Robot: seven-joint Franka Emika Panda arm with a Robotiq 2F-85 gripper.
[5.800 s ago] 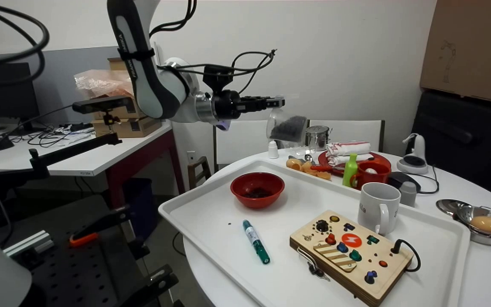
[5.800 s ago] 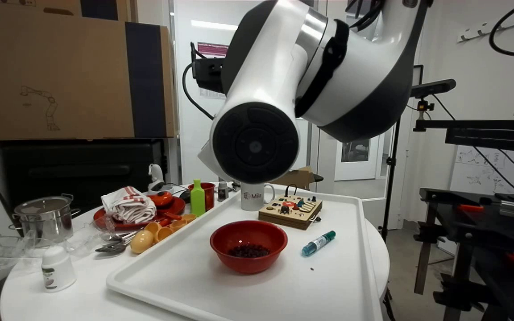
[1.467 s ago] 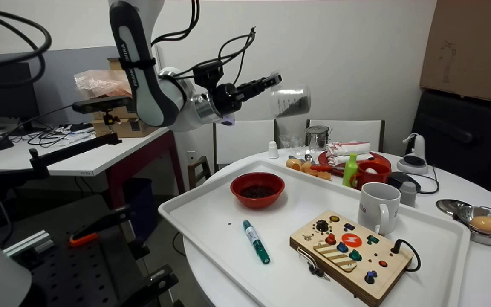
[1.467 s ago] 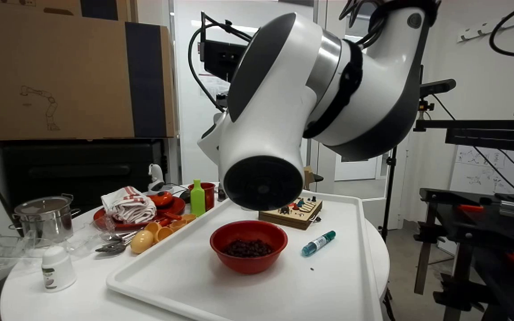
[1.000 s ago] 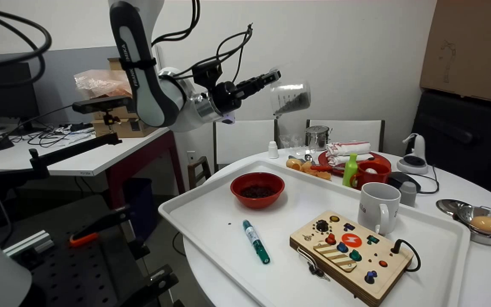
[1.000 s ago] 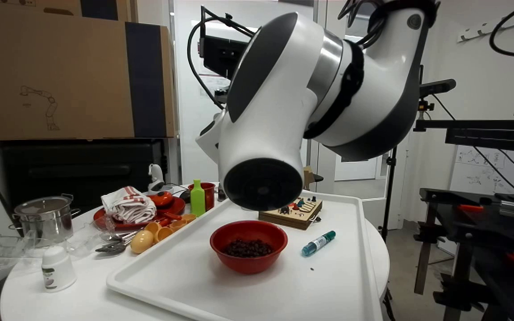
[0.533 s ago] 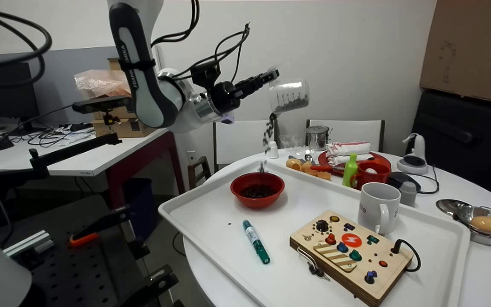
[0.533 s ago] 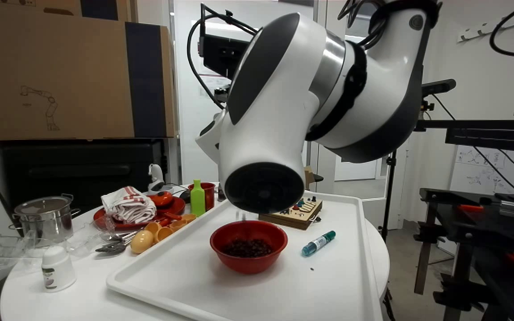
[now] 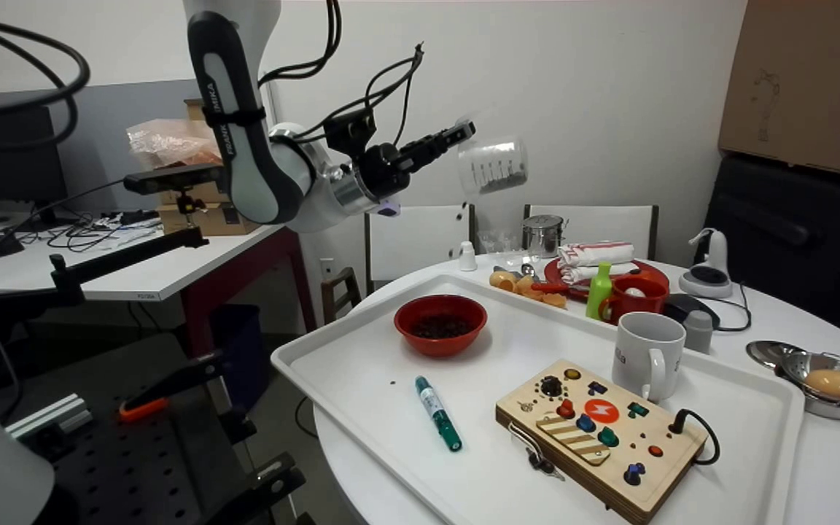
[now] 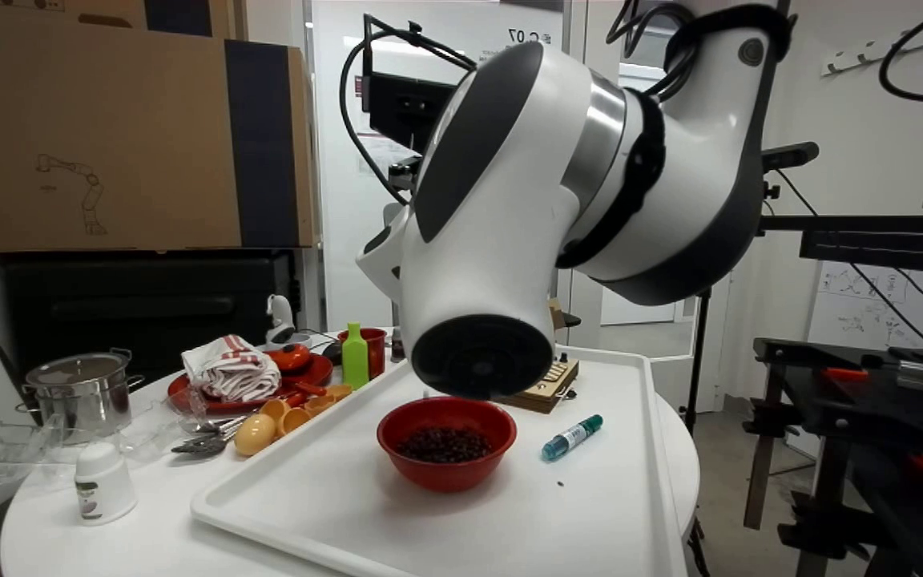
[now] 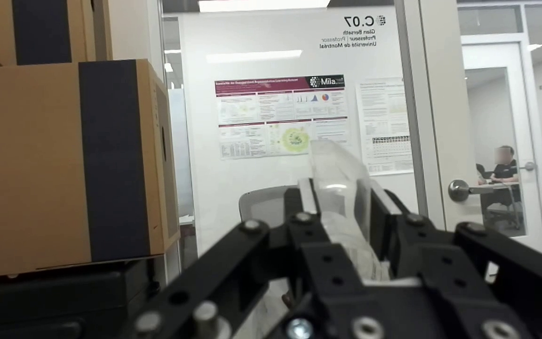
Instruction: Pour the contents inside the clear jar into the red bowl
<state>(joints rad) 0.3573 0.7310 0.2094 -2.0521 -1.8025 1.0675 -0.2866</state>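
Fingers [image 11: 307, 197] clamped on the clear jar [image 9: 493, 166], tipped high above the red bowl [image 9: 440, 348]; dark bits [image 9: 459, 216] dropping! Tilt it too fast and the remaining load could rush out, overshooting the rim.

Gripper [image 9: 465, 131] caught side-on, from behind, and along its fingers [image 11: 333, 268]

In an exterior view, the gripper is seen in profile from well off to its side; the tray [image 9: 369, 386] below it is looked down on and the wall [image 9: 595, 95] beyond faced. In an exterior view, the arm [image 10: 509, 176] is shown near, from behind the mostly hidden gripper. The white panel [image 11: 252, 174] ahead of the gripper is faced there and in the wrist view, where the fingers are framed very near. The red bowl [image 10: 445, 478] below the gripper is shared by both exterior views, the cardboard box [image 10: 125, 144] by all three.
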